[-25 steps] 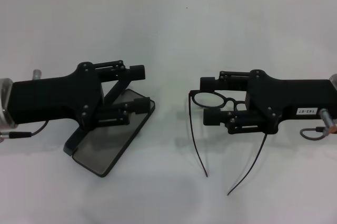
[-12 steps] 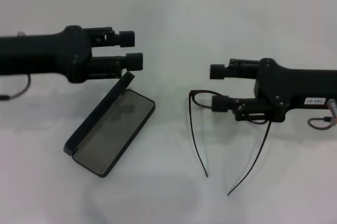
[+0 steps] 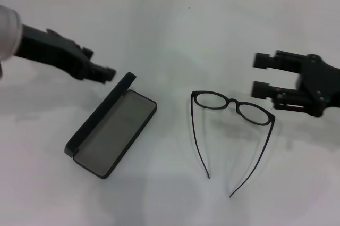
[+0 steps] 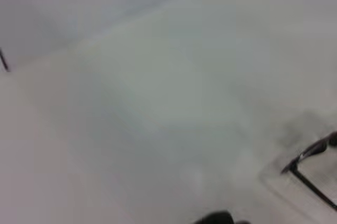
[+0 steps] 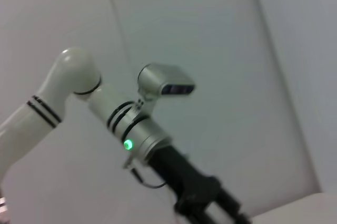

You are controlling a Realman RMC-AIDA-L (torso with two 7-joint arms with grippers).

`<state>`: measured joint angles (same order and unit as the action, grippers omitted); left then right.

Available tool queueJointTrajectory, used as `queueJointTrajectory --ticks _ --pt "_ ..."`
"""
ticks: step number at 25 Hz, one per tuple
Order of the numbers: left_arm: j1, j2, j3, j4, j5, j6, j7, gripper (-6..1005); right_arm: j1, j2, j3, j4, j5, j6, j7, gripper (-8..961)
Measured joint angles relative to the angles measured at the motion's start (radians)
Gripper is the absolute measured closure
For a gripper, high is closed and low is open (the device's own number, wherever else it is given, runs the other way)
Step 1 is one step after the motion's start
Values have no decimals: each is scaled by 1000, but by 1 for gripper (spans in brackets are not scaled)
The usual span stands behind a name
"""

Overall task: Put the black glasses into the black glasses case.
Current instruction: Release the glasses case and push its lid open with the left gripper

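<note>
The black glasses (image 3: pixel 232 103) lie on the white table right of centre, lenses to the back and both temple arms spread toward the front edge. The black glasses case (image 3: pixel 110 130) lies open at the left, grey lining up, with its lid standing along its far left side. My left gripper (image 3: pixel 104 72) hovers just left of the lid's upper corner, apart from it. My right gripper (image 3: pixel 261 75) is open and empty, raised to the right of the glasses and apart from them. A corner of the glasses (image 4: pixel 309 174) shows in the left wrist view.
The white table (image 3: pixel 175 29) has a wall seam along its far edge. The right wrist view shows my left arm (image 5: pixel 131 139), white with a green light, against the wall.
Both arms have drawn back. The left gripper moved left, away from the case. The right gripper moved right, leaving the glasses flat on the table.
</note>
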<state>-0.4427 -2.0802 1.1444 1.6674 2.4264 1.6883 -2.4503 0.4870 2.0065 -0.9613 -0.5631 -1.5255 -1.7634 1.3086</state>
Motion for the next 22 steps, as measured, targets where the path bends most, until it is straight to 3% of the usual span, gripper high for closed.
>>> queueJointTrajectory --ticks 8,14,22 --pt "-1 -5 143 -32 56 0 -105 307 -77 -26 69 -18 -1 -6 1 234" --pt "-46 -7 166 -137 94 -9 -115 308 -80 -21 74 -18 -7 -6 0 234" --pt "-68 -8 178 -185 147 -33 -108 341 -74 -17 70 -18 -9 -7 -1 234"
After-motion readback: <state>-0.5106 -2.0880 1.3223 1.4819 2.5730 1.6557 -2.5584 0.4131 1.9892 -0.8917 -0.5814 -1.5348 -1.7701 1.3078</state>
